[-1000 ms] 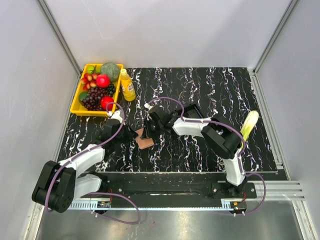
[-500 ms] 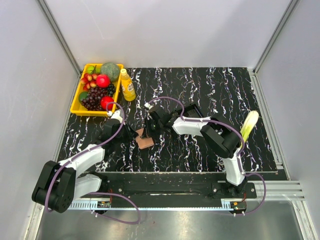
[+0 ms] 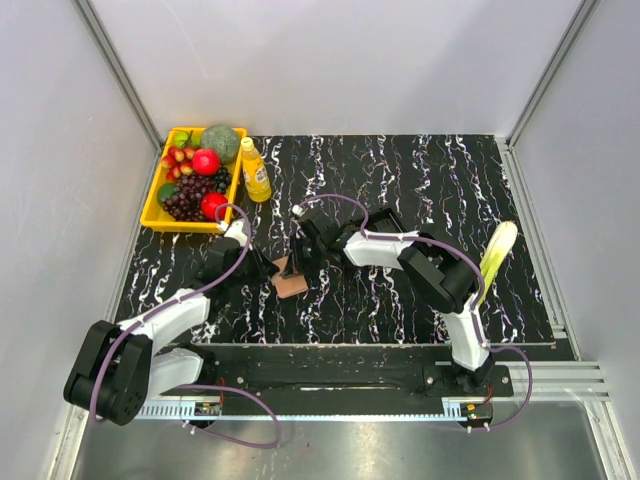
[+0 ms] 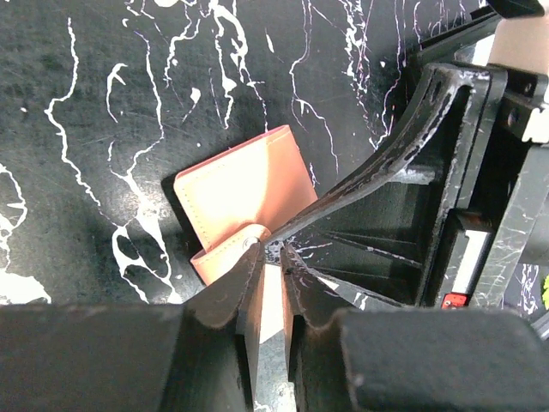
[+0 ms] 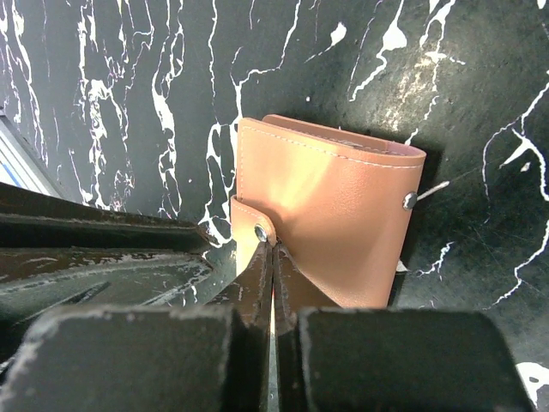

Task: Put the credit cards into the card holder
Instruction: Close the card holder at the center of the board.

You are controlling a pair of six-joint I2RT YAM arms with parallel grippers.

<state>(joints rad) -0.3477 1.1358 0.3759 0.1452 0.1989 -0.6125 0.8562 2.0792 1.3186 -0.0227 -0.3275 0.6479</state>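
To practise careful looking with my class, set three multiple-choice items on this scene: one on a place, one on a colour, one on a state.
1. The yellow bottle stands
A. between the arm bases
B. right beside the yellow tray
C. in the far right corner

2. The card holder is
A. tan-brown
B. blue
C. white

3. The right gripper is
A. wide open
B. out of sight
C. shut at the snap tab

Key:
1 B, the top view shows the bottle just outside the tray's right rim.
2 A, both wrist views show tan-brown, leather-look material.
3 C, its own wrist view shows the fingers pressed together at the tab.
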